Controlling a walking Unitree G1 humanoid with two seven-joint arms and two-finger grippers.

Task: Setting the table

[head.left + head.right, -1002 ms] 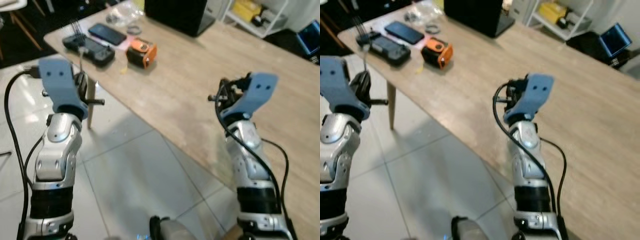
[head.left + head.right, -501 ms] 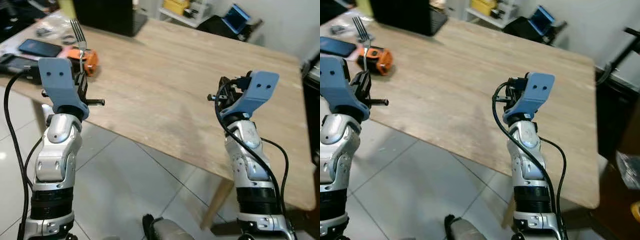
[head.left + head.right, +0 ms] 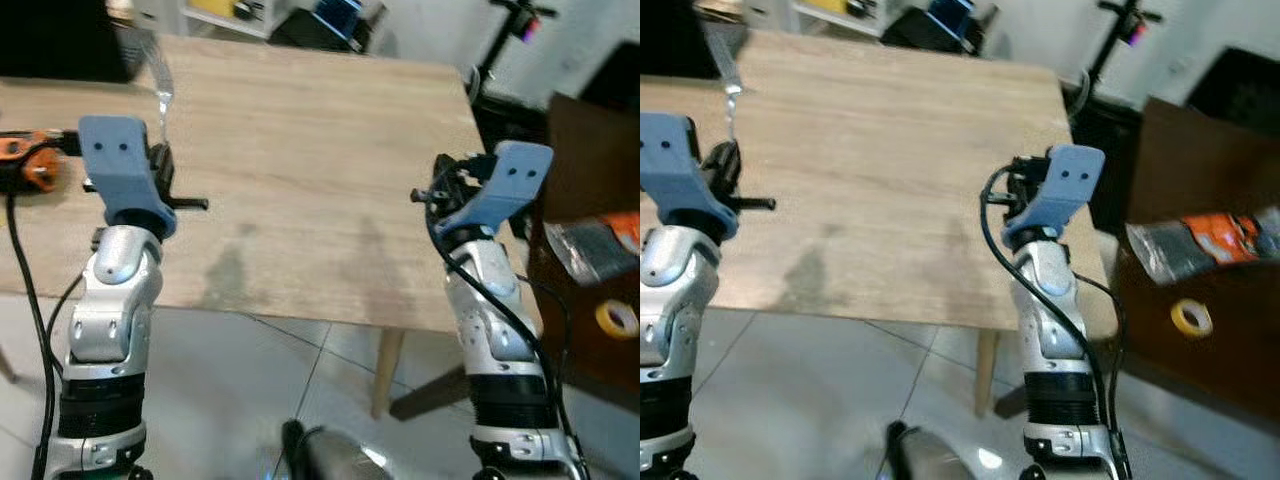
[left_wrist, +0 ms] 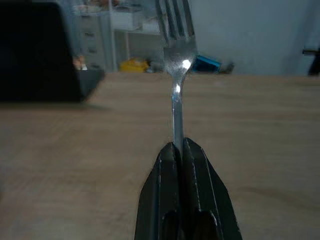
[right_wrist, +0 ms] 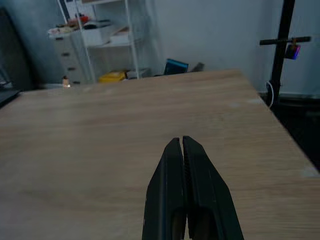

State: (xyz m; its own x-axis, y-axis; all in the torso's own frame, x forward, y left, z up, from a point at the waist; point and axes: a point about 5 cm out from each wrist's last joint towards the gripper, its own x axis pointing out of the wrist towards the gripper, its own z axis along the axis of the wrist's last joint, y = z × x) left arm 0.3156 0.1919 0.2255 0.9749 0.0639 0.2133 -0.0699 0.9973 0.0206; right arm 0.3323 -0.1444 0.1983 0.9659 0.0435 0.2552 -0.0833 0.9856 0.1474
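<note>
Upright fork (image 4: 176, 75), tines up, in left gripper (image 4: 181, 150).

Both silver arms were before a wooden table (image 3: 300, 150); the left gripper (image 3: 160, 165) held a fork (image 3: 158, 75) upright, the right gripper (image 3: 440, 190) over the table's edge.

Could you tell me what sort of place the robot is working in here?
Probably a lived-in home room: a long light wooden table, a white wire shelving unit against the wall, and grey floor tiles. The left gripper holds a silver fork.
</note>
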